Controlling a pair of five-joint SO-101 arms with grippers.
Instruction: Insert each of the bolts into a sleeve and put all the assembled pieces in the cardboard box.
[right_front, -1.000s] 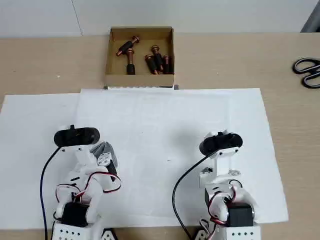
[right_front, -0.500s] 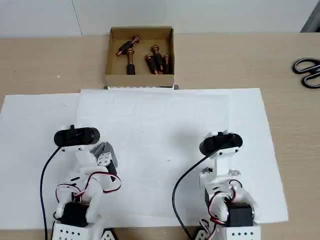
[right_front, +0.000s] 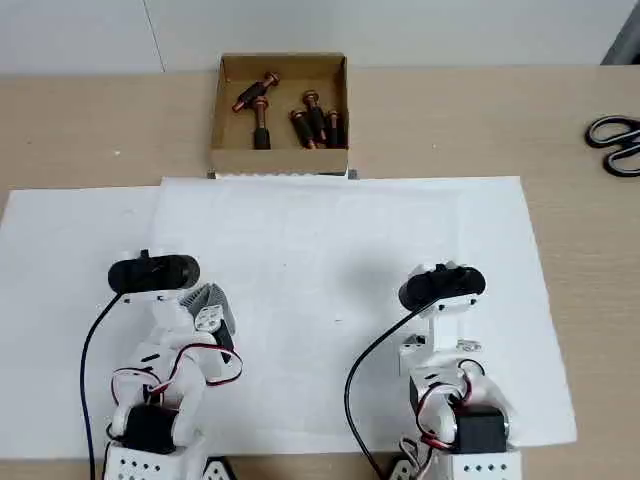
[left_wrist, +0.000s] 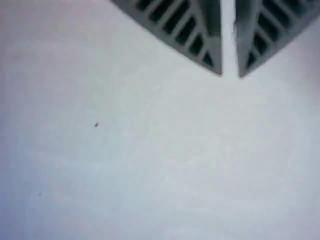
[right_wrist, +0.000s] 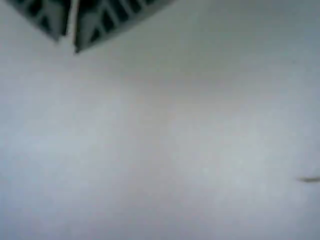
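The cardboard box (right_front: 217, 108) stands at the back of the table, left of centre. Inside lie several copper-coloured bolts in dark sleeves (right_front: 316, 121), some near its left side (right_front: 258, 98). Both arms are folded back at the near edge, far from the box. My left gripper (left_wrist: 229, 75) hangs just over the white paper with its grey fingers (left_wrist: 200, 40) shut and nothing between them; in the high view it sits at the lower left (right_front: 212, 305). My right gripper (right_wrist: 70, 44) is also shut and empty above the paper, under its camera (right_front: 441, 285) in the high view.
A large white paper sheet (right_front: 330, 250) covers the table's near half. Black-handled scissors (right_front: 615, 143) lie at the far right edge on the bare wood. A small dark speck (left_wrist: 96, 124) marks the paper near the left gripper.
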